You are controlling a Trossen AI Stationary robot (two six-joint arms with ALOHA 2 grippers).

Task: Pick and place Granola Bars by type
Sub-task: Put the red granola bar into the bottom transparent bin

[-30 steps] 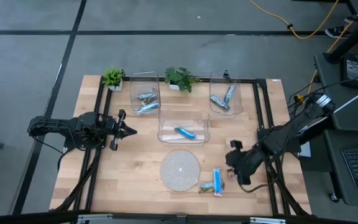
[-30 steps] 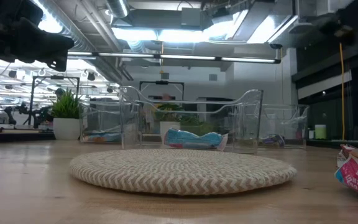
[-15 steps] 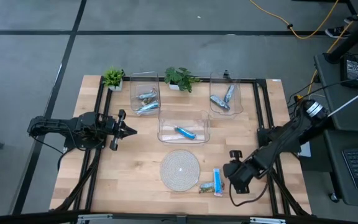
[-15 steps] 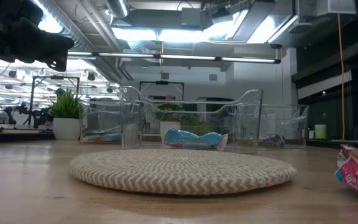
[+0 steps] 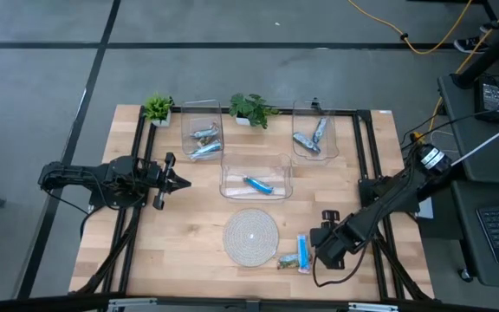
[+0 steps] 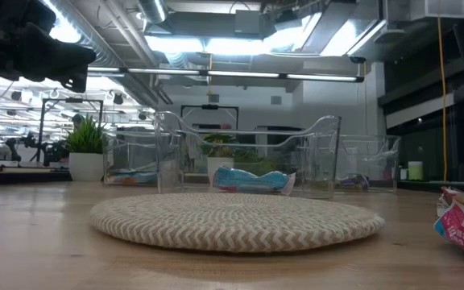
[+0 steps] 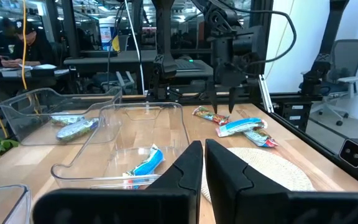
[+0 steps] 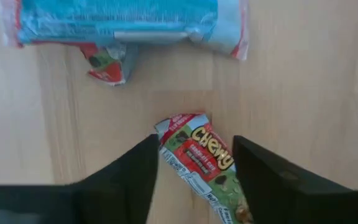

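Waiting near the counter's left edge: left tool [image 5: 178,182], fingers pressed together and empty. Descending now toward the front edge, right of the blue granola bar [image 5: 303,250]: right tool [image 8: 194,165], fingers spread, straddling the red-green Chewy bar [image 8: 199,152] lying on the counter [image 5: 180,243], likely readying a grasp for sorting.

Two dark robot arms

Both arms, the left arm [image 5: 102,180] and the right arm [image 5: 388,201], are matt black with thick rounded joints; black cables trail beside each, and the right arm carries a pale band near its base.
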